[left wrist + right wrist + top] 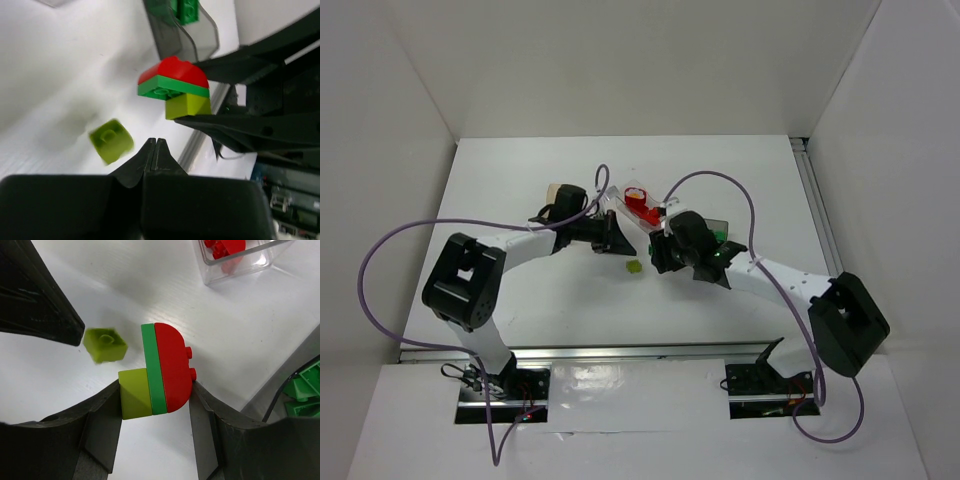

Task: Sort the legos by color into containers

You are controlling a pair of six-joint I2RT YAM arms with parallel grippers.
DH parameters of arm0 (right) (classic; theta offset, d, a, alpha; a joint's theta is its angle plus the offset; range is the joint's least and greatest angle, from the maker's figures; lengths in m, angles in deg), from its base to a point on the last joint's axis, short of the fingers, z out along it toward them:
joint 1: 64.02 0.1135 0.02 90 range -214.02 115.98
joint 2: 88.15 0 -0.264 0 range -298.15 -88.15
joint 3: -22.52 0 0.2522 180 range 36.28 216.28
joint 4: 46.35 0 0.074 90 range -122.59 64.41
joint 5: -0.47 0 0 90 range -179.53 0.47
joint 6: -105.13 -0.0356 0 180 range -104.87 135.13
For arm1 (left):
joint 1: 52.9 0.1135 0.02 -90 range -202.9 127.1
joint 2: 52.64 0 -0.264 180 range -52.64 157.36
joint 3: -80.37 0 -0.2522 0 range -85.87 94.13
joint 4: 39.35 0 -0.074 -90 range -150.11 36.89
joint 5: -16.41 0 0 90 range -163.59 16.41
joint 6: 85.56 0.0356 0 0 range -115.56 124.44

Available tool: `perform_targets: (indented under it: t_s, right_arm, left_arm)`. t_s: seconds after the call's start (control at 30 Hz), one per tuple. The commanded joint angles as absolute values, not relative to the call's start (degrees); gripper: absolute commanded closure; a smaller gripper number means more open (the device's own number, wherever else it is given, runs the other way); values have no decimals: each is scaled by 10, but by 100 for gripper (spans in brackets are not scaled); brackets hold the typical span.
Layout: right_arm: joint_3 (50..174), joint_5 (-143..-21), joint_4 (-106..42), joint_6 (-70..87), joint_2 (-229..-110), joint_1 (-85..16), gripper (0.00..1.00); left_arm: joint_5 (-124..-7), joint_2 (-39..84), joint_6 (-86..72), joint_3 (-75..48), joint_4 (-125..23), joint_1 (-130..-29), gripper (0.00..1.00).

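Note:
My right gripper (155, 386) is shut on a stack of three joined legos (162, 369): a red rounded brick, a thin green plate and a yellow-green brick, held above the table. The stack also shows in the left wrist view (174, 85). A loose yellow-green brick (104, 344) is in mid-air, blurred, just left of it, and shows in the top view (633, 267). My left gripper (156, 143) is shut and empty, its tips beside that loose brick. The clear tub (235, 262) holds red bricks. The dark grey tub (192, 37) holds green bricks.
In the top view the two grippers, left (620, 243) and right (663, 255), meet at the table's middle, with the clear tub (625, 200) and the dark tub (718, 226) just behind them. A tan tub (555, 192) sits behind the left wrist. White walls enclose the table.

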State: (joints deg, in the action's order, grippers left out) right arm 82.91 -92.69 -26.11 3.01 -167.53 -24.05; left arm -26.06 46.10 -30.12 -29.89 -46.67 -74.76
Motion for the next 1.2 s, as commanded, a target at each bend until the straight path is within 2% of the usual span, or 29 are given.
perform_targets:
  t_s: [0.0, 0.07, 0.13, 0.2, 0.23, 0.3, 0.33, 0.37, 0.47, 0.83, 0.97, 1.07, 1.17]
  right_arm:
    - [849, -952, -283, 16, -1675, -244, 60]
    - [843, -937, -288, 16, -1667, -244, 60]
    - [837, -926, -288, 21, -1653, -244, 60]
    - [827, -902, -299, 28, -1638, -244, 60]
    - [827, -895, -305, 34, -1633, -244, 60]
    - [809, -869, -305, 46, -1616, -244, 60]
    - [808, -869, -305, 46, -1610, -244, 60]
    - [802, -864, -310, 53, -1605, -244, 60]
    - [797, -849, -310, 59, -1584, -244, 60]
    - [808, -836, -305, 76, -1577, -223, 61]
    - [813, -843, -305, 76, -1582, -217, 61]
    - [818, -855, -300, 82, -1582, -211, 61]
    - [818, -867, -300, 87, -1582, -206, 61]
  left_arm:
    - [-325, 469, -304, -268, -499, -744, 99]
    - [-332, 469, -304, -262, -506, -739, 95]
    - [-338, 464, -304, -262, -519, -739, 82]
    - [-324, 447, -304, -262, -524, -734, 59]
    - [-303, 440, -304, -262, -515, -734, 32]
    - [-256, 428, -310, -278, -492, -734, 9]
    - [-238, 428, -310, -278, -482, -734, 9]
    - [-219, 428, -315, -278, -475, -734, 1]
    - [-168, 440, -321, -278, -451, -734, 0]
    - [-113, 514, -390, -258, -381, -744, 1]
    - [-92, 538, -467, -271, -283, -744, 2]
    - [-78, 556, -567, -300, -152, -744, 4]
    - [-66, 581, -651, -320, -41, -744, 10]
